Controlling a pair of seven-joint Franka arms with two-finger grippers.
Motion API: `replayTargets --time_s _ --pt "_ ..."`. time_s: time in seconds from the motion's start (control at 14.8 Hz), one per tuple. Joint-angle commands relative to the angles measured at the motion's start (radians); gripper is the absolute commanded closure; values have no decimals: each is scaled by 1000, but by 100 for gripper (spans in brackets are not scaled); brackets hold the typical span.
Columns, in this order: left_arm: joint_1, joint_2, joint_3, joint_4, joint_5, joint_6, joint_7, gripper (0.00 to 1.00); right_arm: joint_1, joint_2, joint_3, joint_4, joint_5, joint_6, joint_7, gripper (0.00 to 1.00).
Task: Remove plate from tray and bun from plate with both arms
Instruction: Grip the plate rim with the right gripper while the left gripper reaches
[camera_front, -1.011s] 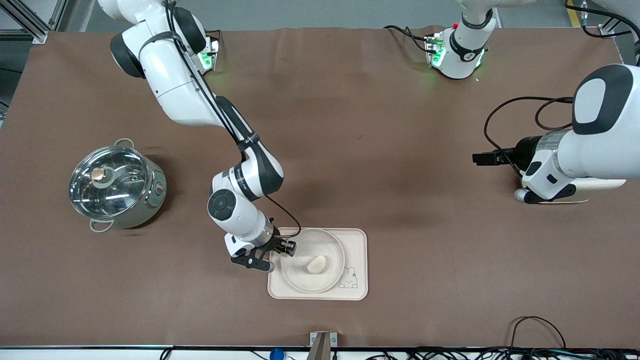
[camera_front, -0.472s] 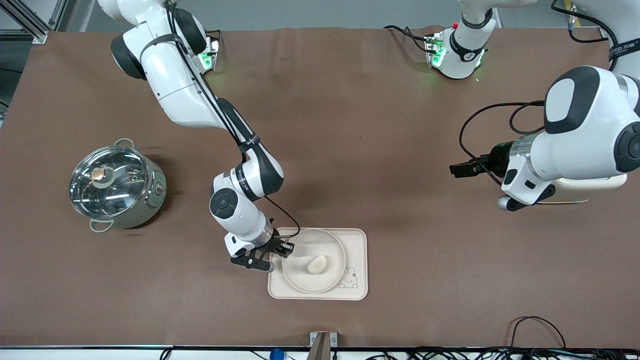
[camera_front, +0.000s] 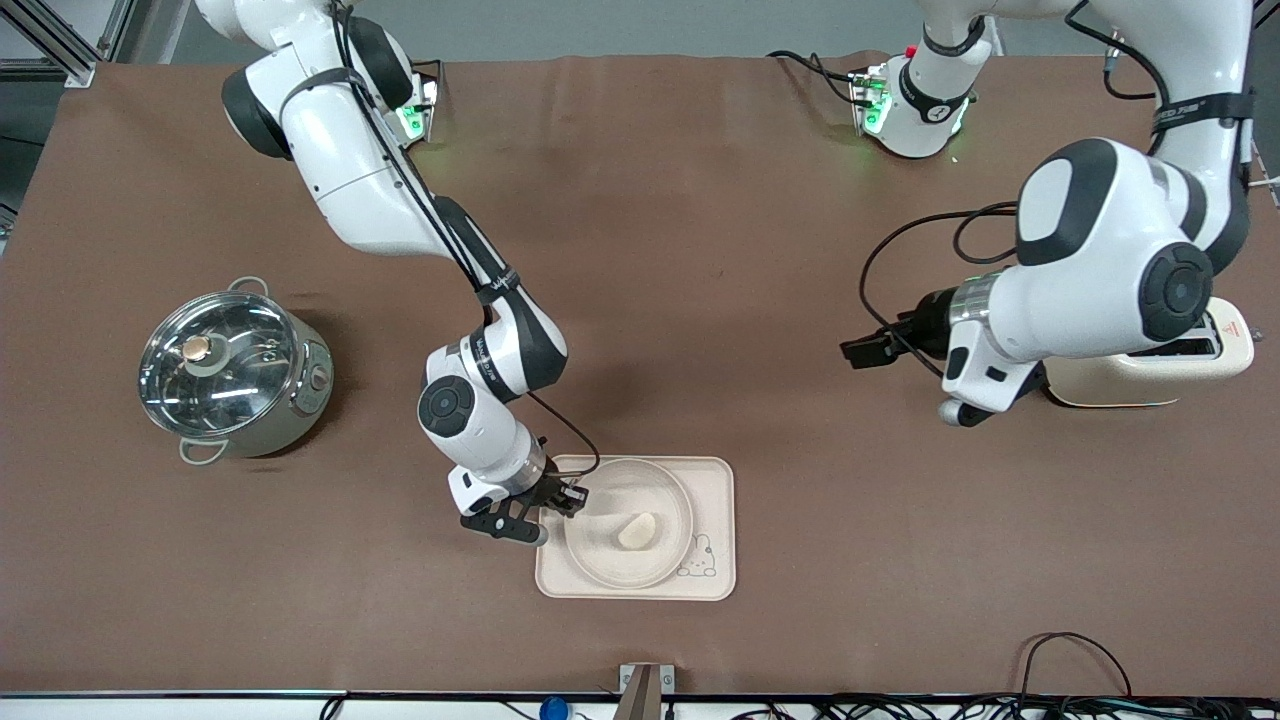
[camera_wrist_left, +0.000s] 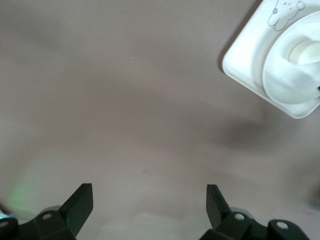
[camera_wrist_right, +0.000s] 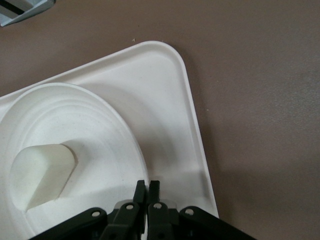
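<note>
Brown table: right pincer hides plate rim.

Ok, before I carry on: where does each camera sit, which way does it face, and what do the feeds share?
Front view: high across the table, facing both bases; shows both arms, the pot, the toaster, the tray.
Left wrist view: on the left arm, looking down on bare table; left gripper open, tray corner at the edge.
Right wrist view: on the right arm, close over the tray; right gripper shut on the plate rim.
Shared: all three show tray, plate and bun.
</note>
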Motion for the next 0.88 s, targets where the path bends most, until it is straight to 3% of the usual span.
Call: replayTargets --time_s 0.0,0.2,0.4,0.81 --pt "-43 21 2 8 -18 53 -111 0 -22 -79 39 -114 -5 -8 -16 100" --pt "-102 55 2 -4 -20 151 -262 0 -25 -180 45 -229 -3 -19 -16 100" --pt "-140 61 0 -63 -22 293 -334 0 -50 -239 62 -269 0 -97 -26 100" --pt "-224 100 0 -114 -20 484 -465 0 -142 -421 212 -526 0 -73 -121 100"
